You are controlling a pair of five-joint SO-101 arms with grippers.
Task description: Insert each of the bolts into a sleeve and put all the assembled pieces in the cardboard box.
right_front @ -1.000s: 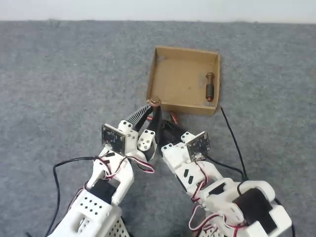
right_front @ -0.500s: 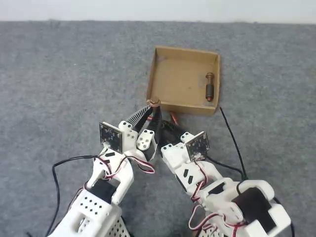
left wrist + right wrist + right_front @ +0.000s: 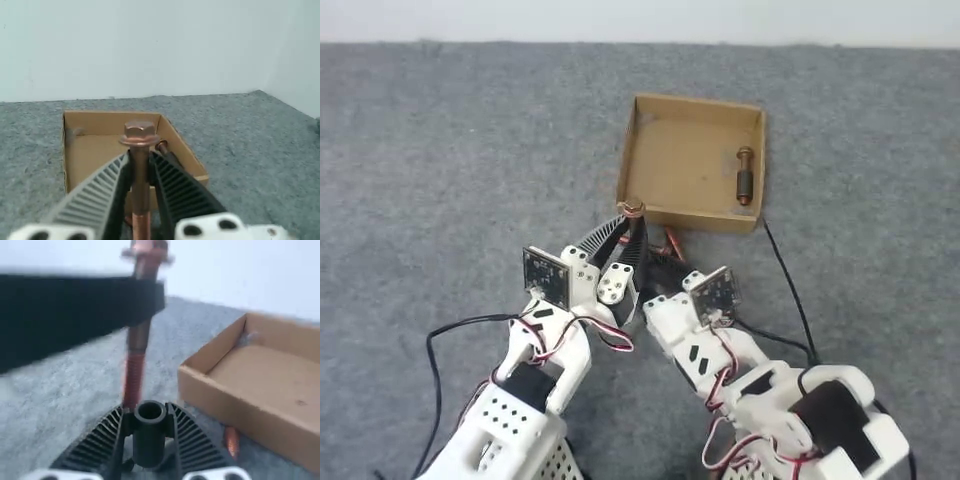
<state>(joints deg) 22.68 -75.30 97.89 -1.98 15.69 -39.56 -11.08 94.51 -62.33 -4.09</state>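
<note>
My left gripper (image 3: 139, 159) is shut on a copper bolt (image 3: 138, 175) and holds it upright, head up, just in front of the cardboard box (image 3: 95, 147). In the high view that bolt (image 3: 634, 212) stands at the box's near wall. My right gripper (image 3: 150, 416) is shut on a black sleeve (image 3: 149, 435), upright, close beside and below the held bolt (image 3: 136, 345). One assembled piece (image 3: 745, 176) lies inside the cardboard box (image 3: 680, 160) along its right wall. A loose copper bolt (image 3: 231, 441) lies on the carpet by the box wall.
Grey carpet covers the table, with open room left of the box and behind it. A black cable (image 3: 790, 285) trails from the right arm past the box's near right corner. The left arm's finger (image 3: 75, 310) crosses the right wrist view.
The right arm has edged left, bringing the sleeve closer under the held bolt. The left gripper with its bolt dipped slightly, then held still.
</note>
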